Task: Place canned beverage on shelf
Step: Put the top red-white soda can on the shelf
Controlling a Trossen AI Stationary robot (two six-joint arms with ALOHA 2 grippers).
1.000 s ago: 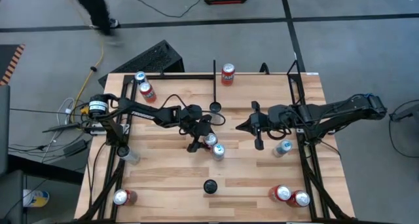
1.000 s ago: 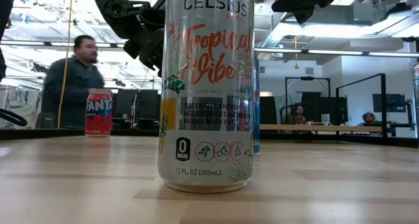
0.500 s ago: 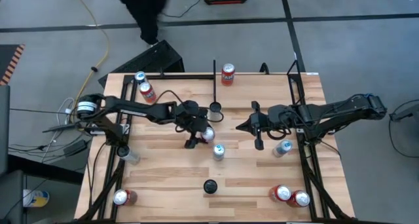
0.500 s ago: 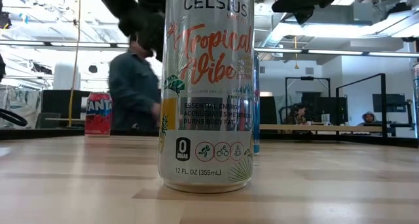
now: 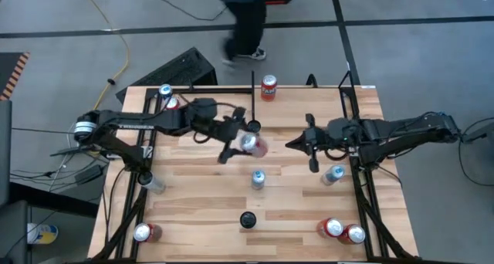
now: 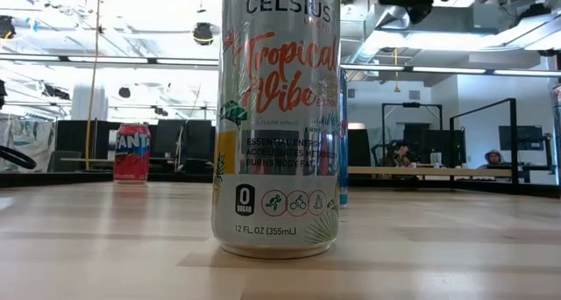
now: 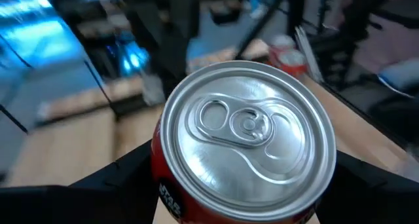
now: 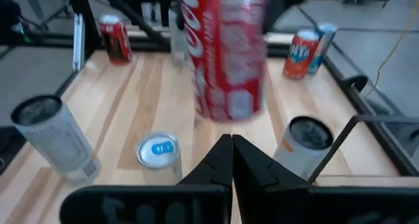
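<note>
The left end effector (image 5: 238, 143) is clamped on a red Coca-Cola can (image 5: 252, 143), holding it off the worktop (image 5: 201, 194) over the middle of the wood, just beside the thin black divider bar (image 5: 252, 98). In the right wrist view the white Coca-Cola script runs down the can's red side (image 8: 228, 54), blurred; the left wrist view shows its silver lid and pull tab (image 7: 249, 140) and the red rim below. The right end effector (image 5: 311, 143) hangs to the right of the can, its fingers together and holding nothing. In the low view a white can reads "CELSIUS", "Tropical Vibe" and "12 FL OZ (355mL)" (image 6: 279, 116). A red Fanta can (image 6: 132, 152) stands behind it at the worktop's far edge.
</note>
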